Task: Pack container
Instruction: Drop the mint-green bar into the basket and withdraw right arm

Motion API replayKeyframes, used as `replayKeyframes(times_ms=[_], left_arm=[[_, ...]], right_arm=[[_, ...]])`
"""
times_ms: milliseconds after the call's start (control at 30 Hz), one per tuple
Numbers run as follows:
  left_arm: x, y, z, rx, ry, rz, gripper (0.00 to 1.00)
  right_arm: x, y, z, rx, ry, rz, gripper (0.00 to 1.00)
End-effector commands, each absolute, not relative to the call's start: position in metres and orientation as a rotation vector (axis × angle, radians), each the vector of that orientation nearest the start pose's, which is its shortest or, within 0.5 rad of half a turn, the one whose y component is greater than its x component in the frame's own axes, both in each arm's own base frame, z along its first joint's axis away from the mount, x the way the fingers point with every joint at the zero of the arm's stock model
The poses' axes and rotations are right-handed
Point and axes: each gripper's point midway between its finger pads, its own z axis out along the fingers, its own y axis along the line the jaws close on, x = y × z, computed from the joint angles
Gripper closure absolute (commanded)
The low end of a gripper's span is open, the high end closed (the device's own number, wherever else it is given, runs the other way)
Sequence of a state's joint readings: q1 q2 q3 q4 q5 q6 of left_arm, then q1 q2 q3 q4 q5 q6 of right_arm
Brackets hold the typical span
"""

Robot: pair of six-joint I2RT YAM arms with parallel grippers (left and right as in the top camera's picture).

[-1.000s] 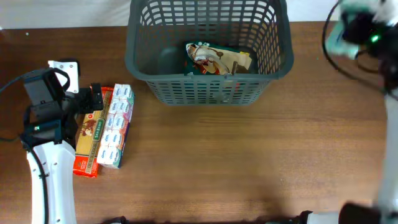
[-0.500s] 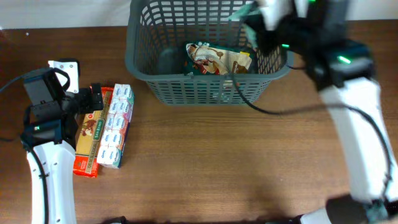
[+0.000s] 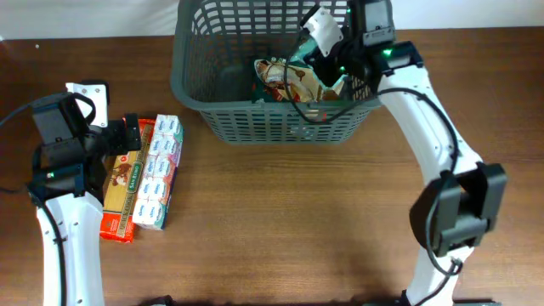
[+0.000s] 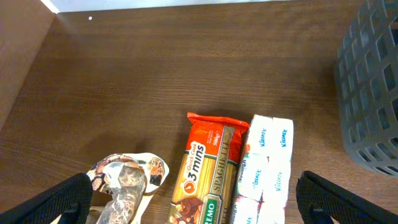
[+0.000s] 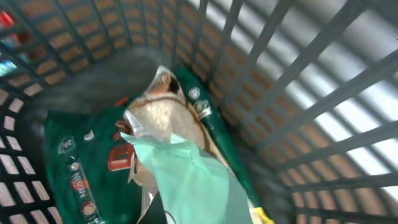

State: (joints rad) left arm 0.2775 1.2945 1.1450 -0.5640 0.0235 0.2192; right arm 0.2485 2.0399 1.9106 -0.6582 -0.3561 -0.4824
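The container, a dark grey lattice basket (image 3: 195, 93), stands at the table's far middle; its walls fill the right wrist view (image 5: 298, 74). My right gripper (image 3: 327, 53) reaches inside it, shut on a mint green packet (image 3: 310, 44) (image 5: 199, 180) held above a dark green coffee packet (image 5: 74, 155) and a tan packet (image 5: 165, 112) on the floor. My left gripper (image 3: 127, 140) (image 4: 199, 199) is open wide, high above an orange spaghetti packet (image 3: 123, 183) (image 4: 208, 168) and a white tissue pack (image 3: 159, 170) (image 4: 264, 168).
A patterned snack packet (image 4: 124, 180) lies just left of the spaghetti, below my left finger. The basket's corner (image 4: 373, 93) shows at the right of the left wrist view. Bare brown table (image 3: 323, 221) spreads in front of the basket.
My right arm has swung in from the far right and lowered into the basket with the mint green packet. The left arm and the packets under it have not moved.
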Motion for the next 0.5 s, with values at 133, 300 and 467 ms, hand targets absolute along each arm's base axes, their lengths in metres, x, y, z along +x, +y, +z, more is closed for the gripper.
replayKeyframes(times_ms=[133, 300, 467], left_arm=[[0.374, 0.103, 0.236, -0.065, 2.277, 0.221, 0.01], [0.374, 0.103, 0.236, -0.065, 2.277, 0.221, 0.01], [0.374, 0.102, 0.236, -0.064, 2.277, 0.221, 0.01]], right_arm=[[0.526, 0.194, 0.192, -0.875, 2.194, 0.355, 0.4], [0.523, 0.188, 0.236, -0.777, 2.177, 0.372, 0.28], [0.513, 0.157, 0.327, -0.647, 2.108, 0.251, 0.25]])
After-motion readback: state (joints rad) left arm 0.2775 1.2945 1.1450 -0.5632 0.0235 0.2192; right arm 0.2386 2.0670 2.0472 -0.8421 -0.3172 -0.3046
